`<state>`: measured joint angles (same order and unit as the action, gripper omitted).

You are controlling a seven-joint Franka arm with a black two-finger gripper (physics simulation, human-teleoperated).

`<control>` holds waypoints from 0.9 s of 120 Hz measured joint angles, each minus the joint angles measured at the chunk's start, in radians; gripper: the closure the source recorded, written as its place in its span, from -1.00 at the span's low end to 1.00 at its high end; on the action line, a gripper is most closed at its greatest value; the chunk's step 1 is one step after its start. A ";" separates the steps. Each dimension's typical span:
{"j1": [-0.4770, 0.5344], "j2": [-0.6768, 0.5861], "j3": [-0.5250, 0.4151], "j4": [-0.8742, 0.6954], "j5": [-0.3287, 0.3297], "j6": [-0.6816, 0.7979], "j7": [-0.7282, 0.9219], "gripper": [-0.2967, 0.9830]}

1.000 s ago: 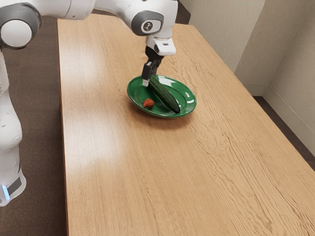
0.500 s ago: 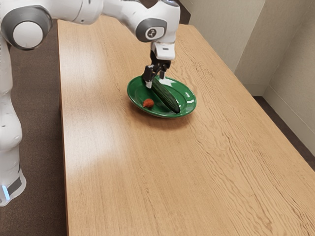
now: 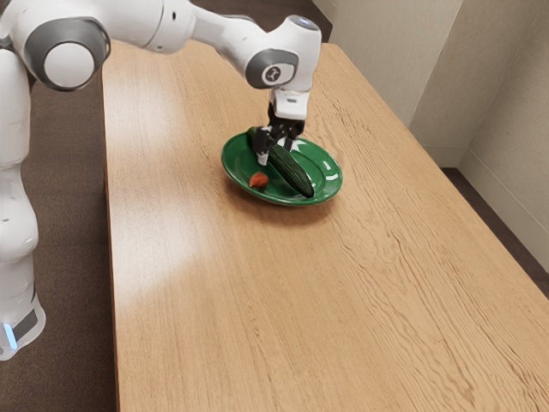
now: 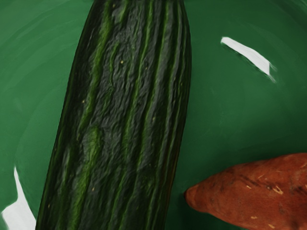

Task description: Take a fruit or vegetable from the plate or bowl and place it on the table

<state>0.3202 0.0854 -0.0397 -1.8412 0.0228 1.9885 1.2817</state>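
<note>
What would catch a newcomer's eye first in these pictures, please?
Probably the glossy green plate on the pale wooden table, with a long dark cucumber lying across it. The small orange-red sweet potato stands out next, on the plate beside the cucumber, toward the exterior view's left. Then comes the black gripper, low over the cucumber.

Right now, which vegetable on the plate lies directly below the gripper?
The cucumber, long and dark green, lies directly below the gripper; the much shorter, orange-red vegetable lies off to one side.
</note>
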 joint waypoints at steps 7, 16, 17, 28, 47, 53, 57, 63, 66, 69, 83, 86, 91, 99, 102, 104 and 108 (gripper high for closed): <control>0.003 0.004 0.001 0.000 0.000 0.003 0.008 -0.54; 0.005 0.010 0.001 0.000 0.000 0.007 0.017 -0.54; 0.005 0.010 0.001 0.000 0.000 0.007 0.018 -0.54; 0.004 0.014 0.001 0.000 0.000 0.011 0.028 -0.54; 0.003 0.026 0.001 0.000 -0.001 0.017 0.042 -0.50; 0.003 0.027 0.002 0.000 -0.001 0.020 0.045 -0.38; 0.004 0.027 0.002 0.000 -0.001 0.022 0.047 -0.28; 0.004 0.027 0.003 0.000 0.000 0.024 0.050 -0.13; 0.004 0.027 0.003 0.000 0.000 0.026 0.051 -0.06; 0.004 0.027 0.003 0.000 0.001 0.027 0.052 0.01; 0.004 0.027 0.003 0.000 0.003 0.033 0.058 0.19; 0.004 0.027 0.003 0.000 0.003 0.034 0.060 0.23; 0.004 0.026 0.002 0.000 0.004 0.035 0.062 0.25; 0.004 0.021 0.002 0.009 0.003 0.036 0.066 0.24; 0.003 0.019 0.001 0.014 0.003 0.036 0.067 0.24; 0.004 0.017 0.001 0.020 0.003 0.036 0.068 0.25; 0.004 0.015 0.000 0.030 0.003 0.034 0.069 0.25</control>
<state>0.3242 0.1003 -0.0396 -1.8110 0.0259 2.0229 1.3510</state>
